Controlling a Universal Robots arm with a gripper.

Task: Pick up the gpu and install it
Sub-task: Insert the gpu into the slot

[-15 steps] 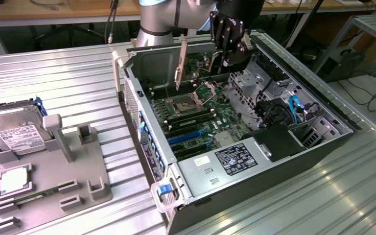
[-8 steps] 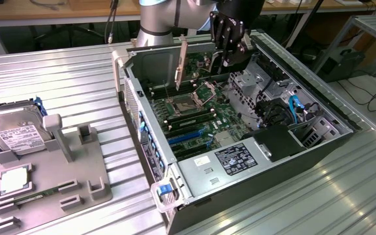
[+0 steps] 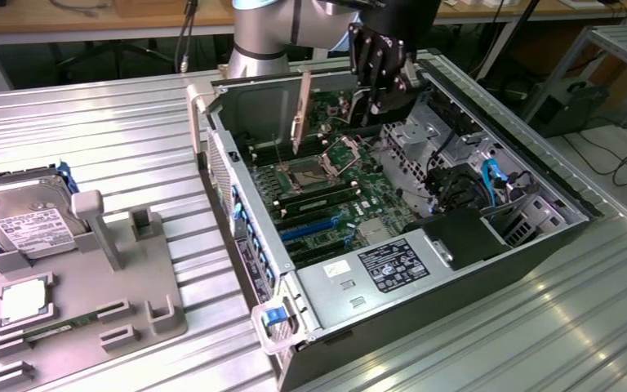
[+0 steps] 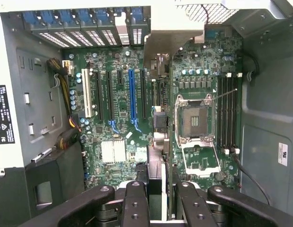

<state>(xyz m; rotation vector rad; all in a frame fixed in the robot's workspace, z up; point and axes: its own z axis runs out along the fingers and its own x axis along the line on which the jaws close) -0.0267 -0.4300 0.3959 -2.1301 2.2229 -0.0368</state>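
Note:
The gpu (image 3: 303, 114) hangs inside the top of the open computer case (image 3: 325, 282), over the motherboard (image 3: 325, 196), with its pale metal bracket pointing down. My gripper (image 3: 384, 98) is shut on the card's other end. In the wrist view the gpu (image 4: 172, 38) shows edge-on, running away from my gripper (image 4: 160, 203) between the black fingers (image 4: 136, 203), its bracket at the far end near the case's rear slot openings. It hovers above the board between the long expansion slots (image 4: 132, 94) and the CPU socket (image 4: 193, 118).
A grey fixture (image 3: 128, 310) on the exterior view's left holds a silver hard drive (image 3: 20, 220) and a CPU (image 3: 25, 298). Inside the case are drive bays and blue cables (image 3: 493, 184), and a black shroud (image 3: 460, 237). Metal case walls surround the board.

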